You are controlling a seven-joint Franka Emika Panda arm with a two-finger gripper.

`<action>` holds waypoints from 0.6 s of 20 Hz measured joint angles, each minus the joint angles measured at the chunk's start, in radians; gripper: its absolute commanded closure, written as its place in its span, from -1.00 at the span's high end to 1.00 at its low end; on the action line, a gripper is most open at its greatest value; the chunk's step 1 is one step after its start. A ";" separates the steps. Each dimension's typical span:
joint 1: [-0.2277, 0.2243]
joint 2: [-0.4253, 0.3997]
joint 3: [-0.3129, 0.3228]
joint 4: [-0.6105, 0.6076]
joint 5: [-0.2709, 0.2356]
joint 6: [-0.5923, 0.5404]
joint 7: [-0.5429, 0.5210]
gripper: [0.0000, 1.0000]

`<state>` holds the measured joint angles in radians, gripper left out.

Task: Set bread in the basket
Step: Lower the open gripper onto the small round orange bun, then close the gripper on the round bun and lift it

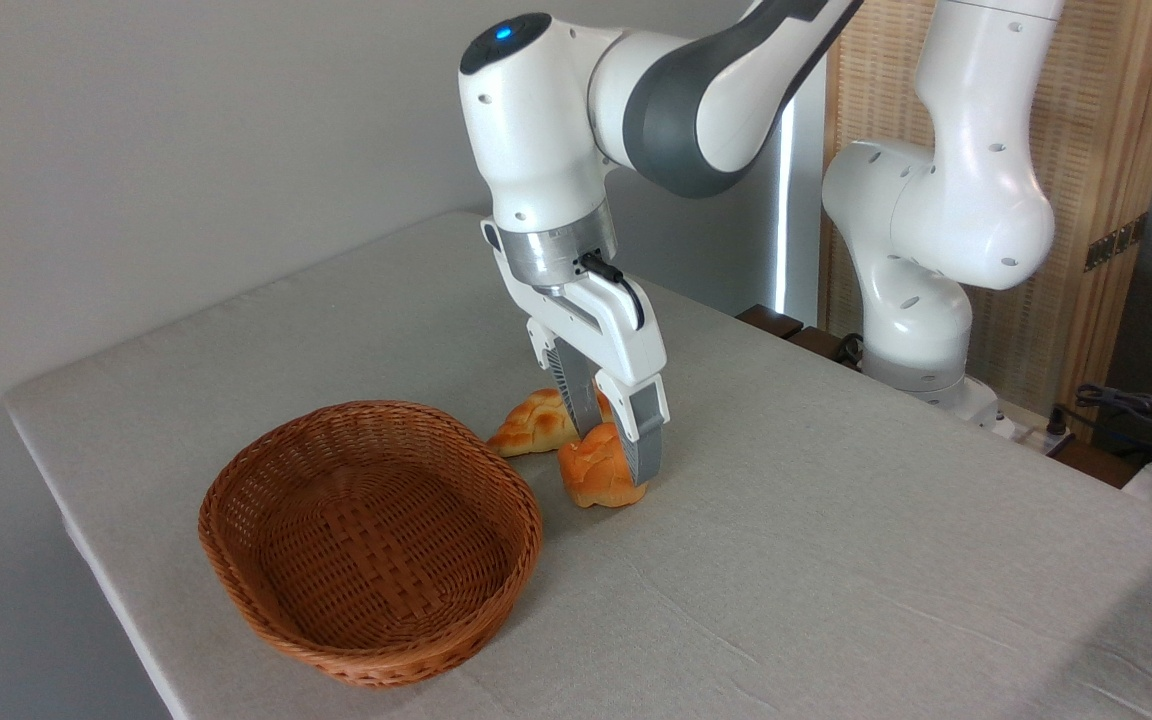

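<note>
At the left, toward the near edge of the table point(836, 560), sits the basket point(236, 520), an oval of brown woven wicker with low flared sides, its inside bare of anything. The table is covered in a pale grey cloth and runs back to a plain grey wall on the left. Just right of the basket's far rim lies a longer braided loaf point(534, 422), golden with browned patches, its pointed end toward the basket; its right end is hidden behind the robot's fingers. Nearer and slightly right of that loaf is the bread point(594, 470), a small knotted orange-golden bun resting on the cloth, close beside the basket's right rim but apart from it. The gripper point(612, 440) comes down onto it from above, tilted, with one grey finger behind the bun on its far left side and the other point(644, 440) along its right side, so the fingers are open around the bun, which appears to touch the table. The white arm point(636, 100) rises from the gripper and bends away to the right, to its base point(921, 340) at the far right edge of the table, in front of a wooden screen point(1106, 200).
</note>
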<state>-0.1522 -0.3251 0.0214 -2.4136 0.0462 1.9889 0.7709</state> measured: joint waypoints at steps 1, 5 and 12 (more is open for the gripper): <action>-0.001 0.000 0.000 -0.008 0.000 0.005 0.000 0.17; -0.005 0.005 0.000 -0.016 0.000 0.009 0.002 -0.51; -0.014 0.013 0.000 -0.017 0.014 0.010 0.014 -0.59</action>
<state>-0.1667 -0.3125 0.0214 -2.4301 0.0599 1.9986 0.7848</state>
